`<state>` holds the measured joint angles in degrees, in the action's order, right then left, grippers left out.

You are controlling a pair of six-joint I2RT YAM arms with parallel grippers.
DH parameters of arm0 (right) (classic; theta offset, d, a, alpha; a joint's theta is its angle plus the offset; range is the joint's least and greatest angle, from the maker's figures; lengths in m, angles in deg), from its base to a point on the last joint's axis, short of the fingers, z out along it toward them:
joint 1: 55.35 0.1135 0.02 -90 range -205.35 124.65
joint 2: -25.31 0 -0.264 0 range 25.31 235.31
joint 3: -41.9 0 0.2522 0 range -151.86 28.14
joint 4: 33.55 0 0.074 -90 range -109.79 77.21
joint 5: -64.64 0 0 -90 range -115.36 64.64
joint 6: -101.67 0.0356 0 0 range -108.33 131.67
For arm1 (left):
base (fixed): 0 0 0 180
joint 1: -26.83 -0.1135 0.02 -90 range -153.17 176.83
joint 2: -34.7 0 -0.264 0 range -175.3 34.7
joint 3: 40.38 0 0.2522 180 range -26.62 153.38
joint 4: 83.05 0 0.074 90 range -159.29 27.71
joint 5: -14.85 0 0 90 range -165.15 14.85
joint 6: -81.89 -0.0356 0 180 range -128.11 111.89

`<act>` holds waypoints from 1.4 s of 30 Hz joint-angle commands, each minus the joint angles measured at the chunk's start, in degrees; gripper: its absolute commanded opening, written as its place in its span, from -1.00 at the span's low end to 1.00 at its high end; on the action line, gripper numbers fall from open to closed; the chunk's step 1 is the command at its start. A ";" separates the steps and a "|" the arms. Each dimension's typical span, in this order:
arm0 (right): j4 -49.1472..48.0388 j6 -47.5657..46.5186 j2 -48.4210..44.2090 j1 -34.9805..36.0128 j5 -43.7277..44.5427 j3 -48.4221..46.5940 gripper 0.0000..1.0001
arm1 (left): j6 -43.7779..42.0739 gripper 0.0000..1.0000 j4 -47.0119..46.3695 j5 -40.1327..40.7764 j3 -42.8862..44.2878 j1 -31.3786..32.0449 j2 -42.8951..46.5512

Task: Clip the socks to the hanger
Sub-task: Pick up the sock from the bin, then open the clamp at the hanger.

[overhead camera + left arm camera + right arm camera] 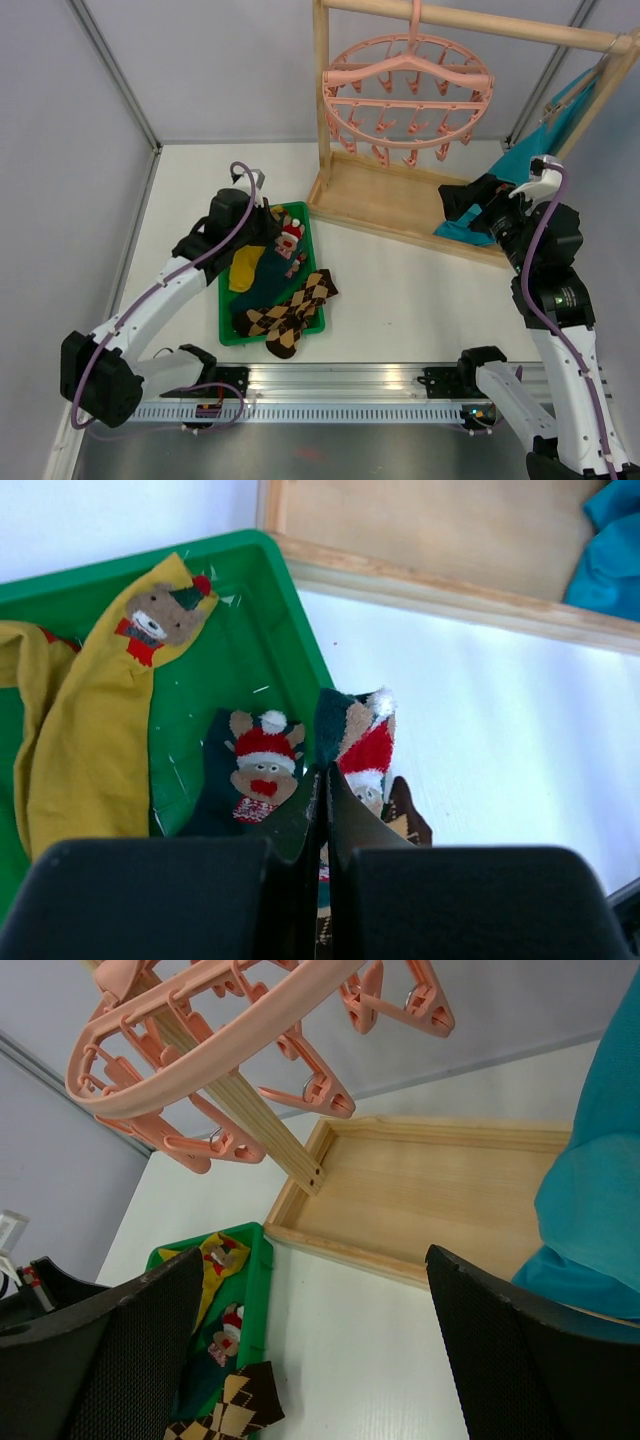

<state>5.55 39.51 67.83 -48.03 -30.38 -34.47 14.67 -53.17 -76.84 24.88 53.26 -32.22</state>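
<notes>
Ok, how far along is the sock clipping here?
Done: nothing, the pink hanger carries no sock. In hand: the left fingers are shut on a teal Christmas sock in the green tray; the right fingers hang open near the hanger. Left: every sock, argyle socks and mustard sock included, needs clipping.

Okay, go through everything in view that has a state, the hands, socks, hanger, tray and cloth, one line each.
Left hand: shut, seemingly pinching the edge of a teal sock.
Right hand: open, empty.
Hanger: hanging from the wooden rack, clips bare.
Second teal sock: flat in the green tray.
Yellow sock: crumpled in the tray.
Argyle socks: overhanging the tray's near edge.
Turquoise cloth: draped on the rack.
</notes>
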 commanded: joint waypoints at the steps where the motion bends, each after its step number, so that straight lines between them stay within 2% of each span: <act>1: -1.26 0.47 0.54 -0.10 -2.10 -3.04 0.96 | -1.61 -0.95 3.65 -1.12 4.12 0.11 3.19; 15: -1.79 -0.06 3.44 -0.10 -3.86 -7.52 0.96 | -2.75 -0.95 12.27 -2.09 11.77 0.19 9.17; 28: 4.09 -2.96 9.94 -0.10 -0.61 -19.30 0.96 | -3.19 -0.95 11.92 -5.51 14.06 0.19 13.30; 35: 3.40 -4.19 14.60 0.16 -9.83 -20.98 0.96 | -3.54 -0.95 10.16 -7.01 14.58 0.19 13.57; 38: 3.40 -5.42 15.83 2.52 -7.38 -22.37 0.96 | -3.71 -0.95 9.81 -7.36 15.29 0.11 12.95; 41: 5.50 -7.35 18.99 11.37 -0.63 -26.58 0.96 | -3.89 -0.95 9.72 -7.36 15.99 0.19 12.34; 42: 6.38 -8.31 20.57 13.85 4.09 -27.47 0.96 | -3.80 -0.95 9.72 -7.36 16.17 0.19 12.33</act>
<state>11.30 34.33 86.39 -40.19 -33.81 -56.78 12.77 -41.04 -82.96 38.13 53.26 -19.65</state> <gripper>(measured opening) 0.979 0.029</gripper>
